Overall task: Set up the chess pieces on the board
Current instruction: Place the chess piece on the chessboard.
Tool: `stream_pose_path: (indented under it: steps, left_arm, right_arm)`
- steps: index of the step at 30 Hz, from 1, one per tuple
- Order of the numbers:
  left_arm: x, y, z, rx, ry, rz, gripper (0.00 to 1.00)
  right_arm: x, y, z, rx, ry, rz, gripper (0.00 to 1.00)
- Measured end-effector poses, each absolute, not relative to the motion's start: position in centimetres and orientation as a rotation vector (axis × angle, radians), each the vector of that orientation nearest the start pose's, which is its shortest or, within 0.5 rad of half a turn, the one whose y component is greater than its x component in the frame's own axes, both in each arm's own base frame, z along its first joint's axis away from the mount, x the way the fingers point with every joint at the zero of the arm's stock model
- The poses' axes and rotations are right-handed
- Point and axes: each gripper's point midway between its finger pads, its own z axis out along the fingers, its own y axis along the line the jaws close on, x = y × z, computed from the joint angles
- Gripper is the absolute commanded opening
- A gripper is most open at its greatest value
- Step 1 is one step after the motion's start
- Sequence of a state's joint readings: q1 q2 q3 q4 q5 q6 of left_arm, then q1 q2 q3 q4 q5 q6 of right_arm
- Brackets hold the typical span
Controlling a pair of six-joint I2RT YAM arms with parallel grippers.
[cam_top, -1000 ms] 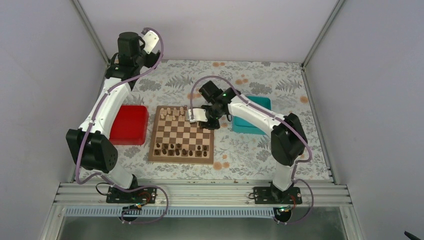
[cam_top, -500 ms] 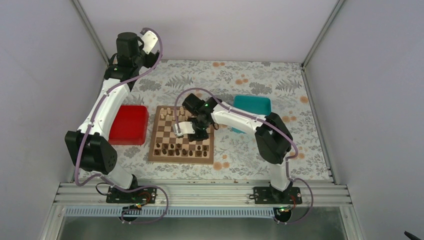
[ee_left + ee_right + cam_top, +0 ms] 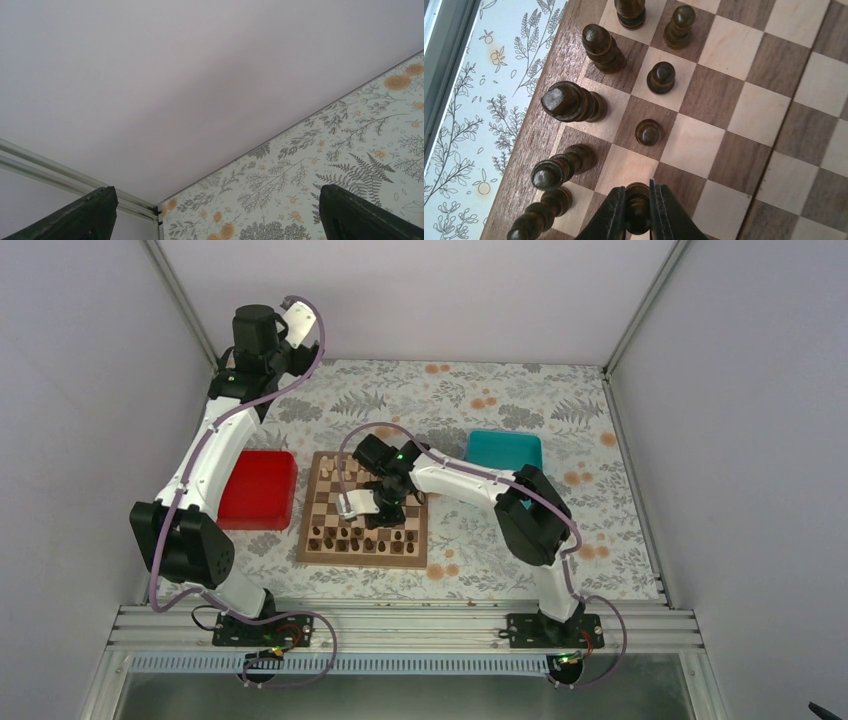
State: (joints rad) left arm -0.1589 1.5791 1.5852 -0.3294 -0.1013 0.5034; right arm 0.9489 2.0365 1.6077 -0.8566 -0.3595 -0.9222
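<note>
- L arm (image 3: 205,455): up over far-L corner of counter (image 3: 470,400), well apart from board.
- L jaws: wide apart, nothing betw. them. Wrist cam shows only wall and floral cover.
- red tray (image 3: 258,490): on counter, just L of board.
- board (image 3: 405,558): wooden, checked, mid-counter, betw. the two trays.
- pale pieces (image 3: 335,468): far rows, L part visible, rest hidden by arm.
- chess pieces (image 3: 345,538), dark: upright in the near two rows. Back-row figs line the board's edge.
- R arm (image 3: 470,480): reaches L across board.
- R jaws: clamped on one dark pawn (image 3: 638,207), upright, in line w/ the standing pawns. Can't tell if base touches the square.
- teal tray (image 3: 505,448): R of board, toward far side.
</note>
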Motion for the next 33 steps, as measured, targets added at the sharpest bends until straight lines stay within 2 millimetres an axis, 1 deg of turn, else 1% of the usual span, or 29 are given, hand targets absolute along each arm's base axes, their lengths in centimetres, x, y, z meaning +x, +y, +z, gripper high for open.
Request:
stream_pose_path:
  steps: [3, 15, 24, 33]
  left_arm:
    - [49.6, -6.2, 36.1, 0.554, 1.824, 0.330, 1.00]
    - [49.6, -6.2, 36.1, 0.553, 1.824, 0.329, 1.00]
    - [49.6, -6.2, 36.1, 0.553, 1.824, 0.329, 1.00]
    - [49.6, -6.2, 36.1, 0.551, 1.826, 0.326, 1.00]
  right_arm:
    - [21.1, 40.4, 7.1, -2.325, 1.615, 0.526, 0.05]
    - [20.6, 40.8, 7.0, -2.328, 1.607, 0.555, 0.06]
    - [20.2, 40.8, 5.8, -2.352, 1.628, 0.565, 0.06]
    - [20.2, 40.7, 5.7, -2.354, 1.631, 0.566, 0.07]
